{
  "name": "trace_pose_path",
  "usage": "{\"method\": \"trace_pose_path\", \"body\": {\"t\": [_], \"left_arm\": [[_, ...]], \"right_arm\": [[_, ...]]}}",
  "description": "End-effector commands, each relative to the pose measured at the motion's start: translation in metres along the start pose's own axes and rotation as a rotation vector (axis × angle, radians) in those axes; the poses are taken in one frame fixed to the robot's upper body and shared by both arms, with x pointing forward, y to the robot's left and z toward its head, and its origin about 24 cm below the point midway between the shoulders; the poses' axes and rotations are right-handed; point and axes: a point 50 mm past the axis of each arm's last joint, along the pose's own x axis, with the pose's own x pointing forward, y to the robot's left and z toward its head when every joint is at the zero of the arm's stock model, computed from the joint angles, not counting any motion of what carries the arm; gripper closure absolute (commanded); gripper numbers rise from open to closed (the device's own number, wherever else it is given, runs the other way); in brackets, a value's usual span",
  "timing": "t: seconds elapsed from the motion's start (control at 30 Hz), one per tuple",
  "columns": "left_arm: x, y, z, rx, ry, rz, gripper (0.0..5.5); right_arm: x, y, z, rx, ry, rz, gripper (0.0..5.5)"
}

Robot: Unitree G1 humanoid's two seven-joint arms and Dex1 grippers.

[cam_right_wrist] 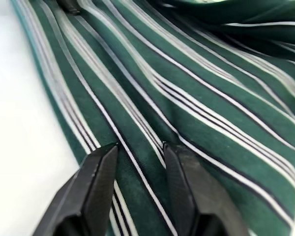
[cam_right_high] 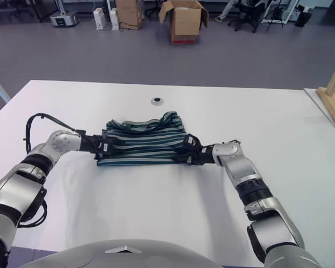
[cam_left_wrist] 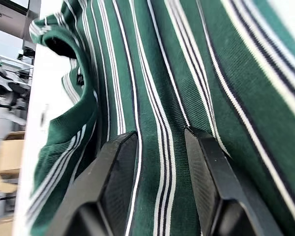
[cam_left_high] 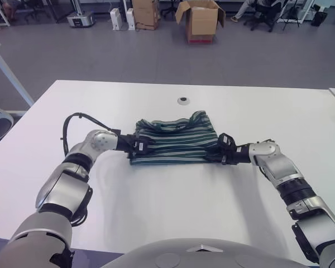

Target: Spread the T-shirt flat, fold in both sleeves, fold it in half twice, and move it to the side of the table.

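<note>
While T-shirt (cam_left_high: 176, 139) lies folded on surface (cam_left_high: 156, 212), I see L gripper (cam_left_high: 139, 146) at its 9 o'clock, R gripper (cam_left_high: 215, 155) at 3; both jaws apart, resting on fabric.

- On the near side of the T-shirt (cam_left_high: 176, 142), the bench (cam_left_high: 156, 223) gives wide room, also at left and right.
- The left hand (cam_left_high: 139, 146) and the right hand (cam_left_high: 215, 154) block its two sides.
- A small round insert (cam_left_high: 183, 100) sits beyond it.
</note>
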Motion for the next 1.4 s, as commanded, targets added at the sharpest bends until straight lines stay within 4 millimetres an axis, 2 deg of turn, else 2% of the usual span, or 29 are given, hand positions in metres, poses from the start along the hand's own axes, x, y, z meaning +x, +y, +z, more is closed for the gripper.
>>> {"method": "trace_pose_path", "body": {"t": [0.03,0.1,0.17,0.23,0.33,0.43,0.5,0.57,0.7,0.77,0.83,0.9,0.93,1.0,1.07,1.13,1.2,1.3,1.33,1.4], "left_arm": [[0.017,-0.085,0.068,-0.641,-0.434,-0.365,3.74],[0.022,-0.090,0.087,-0.817,-0.525,-0.376,3.74],[0.025,-0.082,0.091,-0.864,-0.561,-0.322,3.74],[0.019,-0.059,0.080,-0.829,-0.510,-0.188,3.74],[-0.002,-0.025,0.053,-0.774,-0.357,0.010,3.74],[-0.020,-0.004,0.029,-0.685,-0.193,0.122,3.74],[-0.023,0.002,0.013,-0.567,-0.036,0.133,3.74],[-0.020,0.001,0.001,-0.450,0.080,0.135,3.74],[-0.013,0.008,-0.005,-0.421,0.071,0.256,3.74],[-0.016,0.009,-0.009,-0.440,0.064,0.312,3.74],[-0.022,0.004,-0.014,-0.454,0.082,0.320,3.74],[-0.026,-0.006,-0.020,-0.472,0.117,0.279,3.74],[-0.028,-0.017,-0.024,-0.495,0.154,0.219,3.74],[-0.022,-0.056,-0.026,-0.541,0.217,0.021,3.74],[-0.008,-0.093,-0.011,-0.565,0.208,-0.188,3.74],[0.006,-0.116,0.017,-0.561,0.153,-0.330,3.74],[0.013,-0.117,0.037,-0.521,0.128,-0.362,3.74],[0.021,-0.091,0.056,-0.480,0.056,-0.197,3.74],[0.018,-0.081,0.052,-0.473,0.059,-0.119,3.74],[-0.003,-0.055,0.031,-0.397,0.124,0.054,3.74]], "right_arm": [[0.025,-0.020,0.008,0.068,-0.034,-0.170,3.75],[0.028,-0.025,0.023,0.050,-0.102,-0.181,3.75],[0.022,-0.030,0.037,0.059,-0.197,-0.174,3.75],[0.011,-0.026,0.044,0.070,-0.264,-0.101,3.75],[-0.010,-0.001,0.055,0.129,-0.350,0.121,3.75],[-0.015,0.023,0.061,0.206,-0.372,0.254,3.75],[-0.005,0.034,0.049,0.246,-0.310,0.237,3.75],[0.012,0.047,0.028,0.268,-0.221,0.191,3.75],[0.046,0.085,0.001,0.294,-0.096,0.177,3.75],[0.056,0.093,-0.012,0.318,-0.027,0.147,3.75],[0.057,0.090,-0.021,0.351,0.017,0.103,3.75],[0.047,0.084,-0.028,0.346,0.067,0.095,3.75],[0.037,0.077,-0.031,0.328,0.093,0.093,3.75],[0.018,0.059,-0.028,0.273,0.112,0.095,3.75],[0.008,0.046,-0.019,0.224,0.100,0.092,3.75],[0.005,0.033,-0.008,0.185,0.071,0.055,3.75],[0.004,0.023,0.002,0.155,0.026,0.023,3.75],[0.004,0.014,0.014,0.145,-0.049,-0.029,3.75],[0.000,0.012,0.015,0.155,-0.060,-0.046,3.75],[-0.017,0.013,0.013,0.174,-0.067,-0.049,3.75]]}}
